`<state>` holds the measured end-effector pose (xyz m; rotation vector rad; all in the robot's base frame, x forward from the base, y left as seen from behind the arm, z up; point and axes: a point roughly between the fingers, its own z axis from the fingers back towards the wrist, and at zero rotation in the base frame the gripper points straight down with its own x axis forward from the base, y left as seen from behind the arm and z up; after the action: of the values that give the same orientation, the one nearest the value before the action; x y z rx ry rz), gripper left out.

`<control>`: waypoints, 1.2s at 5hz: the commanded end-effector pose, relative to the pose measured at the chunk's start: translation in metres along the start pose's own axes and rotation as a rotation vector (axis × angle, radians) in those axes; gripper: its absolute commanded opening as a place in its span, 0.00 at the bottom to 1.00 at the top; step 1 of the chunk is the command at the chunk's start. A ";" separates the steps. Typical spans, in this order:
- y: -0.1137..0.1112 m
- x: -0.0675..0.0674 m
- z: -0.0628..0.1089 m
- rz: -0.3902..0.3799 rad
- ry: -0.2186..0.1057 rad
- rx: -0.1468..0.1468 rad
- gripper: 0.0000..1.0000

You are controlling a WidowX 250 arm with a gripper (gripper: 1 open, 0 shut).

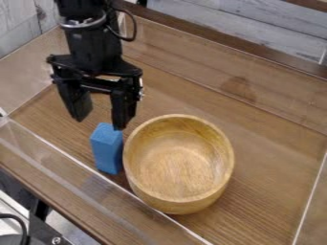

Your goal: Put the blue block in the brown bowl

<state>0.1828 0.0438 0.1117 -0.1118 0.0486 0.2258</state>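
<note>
blue block point(106, 148): it's standing upright on the wooden table point(255, 115), just beside the bowl's left rim, maybe touching it, can't quite tell from this angle.

brown bowl point(179, 163): it's sitting upright and empty, right next door, so I'm guessing a pretty short hop.

gripper point(95, 113): it's hanging just above and behind the block, pointing down, fingers spread wide apart and holding nothing.

how it'll handle: I'm reading it as a small, stiff, light piece, nothing fragile. The softly rounded edges are looking a bit smooth, so it might be slippery under a loose pinch.

where to grab: I'm thinking across the narrow width, around the middle of its length, fingers coming down on the two long sides.

watch out: the bowl-side finger is getting very little room beside that rim.
</note>
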 end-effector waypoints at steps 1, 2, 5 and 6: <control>-0.002 0.004 0.003 -0.001 -0.023 -0.006 1.00; -0.003 0.004 -0.001 0.000 -0.019 -0.016 1.00; -0.002 0.008 -0.006 0.014 -0.021 -0.045 1.00; -0.001 0.008 -0.006 0.023 -0.023 -0.053 1.00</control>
<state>0.1874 0.0399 0.0988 -0.1657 0.0518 0.2415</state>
